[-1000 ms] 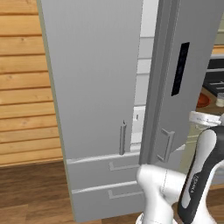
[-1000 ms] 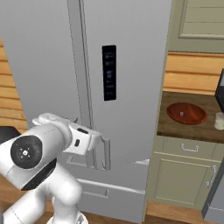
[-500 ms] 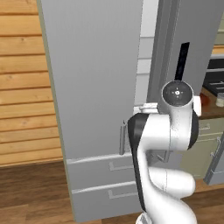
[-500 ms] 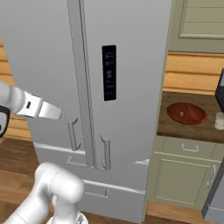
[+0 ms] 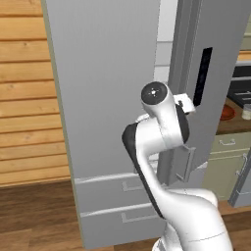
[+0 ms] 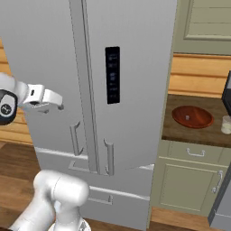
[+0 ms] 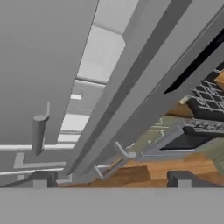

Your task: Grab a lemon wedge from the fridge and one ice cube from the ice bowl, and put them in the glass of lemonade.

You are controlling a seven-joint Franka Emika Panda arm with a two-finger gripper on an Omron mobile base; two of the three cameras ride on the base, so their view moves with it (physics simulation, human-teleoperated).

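The fridge (image 6: 131, 90) stood tall and grey, its right door carrying the black panel (image 6: 112, 74), with vertical bar handles (image 6: 109, 157) low on both doors and drawers beneath them. In the left base view a gap showed between the two doors of the fridge (image 5: 108, 98), with pale interior shelving visible through it. The white arm (image 5: 159, 127) rose in front of the fridge's lower half, and the gripper (image 6: 52, 100) was held out level before the left door, above that door's handle (image 6: 74, 138). In the hand view the two fingertips (image 7: 40, 179) sat wide apart at the bottom with nothing between them, so the claw was spread and empty, looking into the gap of the fridge (image 7: 52, 65) where white shelves showed. To the right of the fridge, on the wooden counter (image 6: 180, 133), lay the ice bowl (image 6: 192, 116), reddish-brown and shallow, with a tiny pale ice cube (image 6: 188, 117) on it. Just right of the bowl stood the glass of lemonade (image 6: 226, 124), near the counter's front edge.
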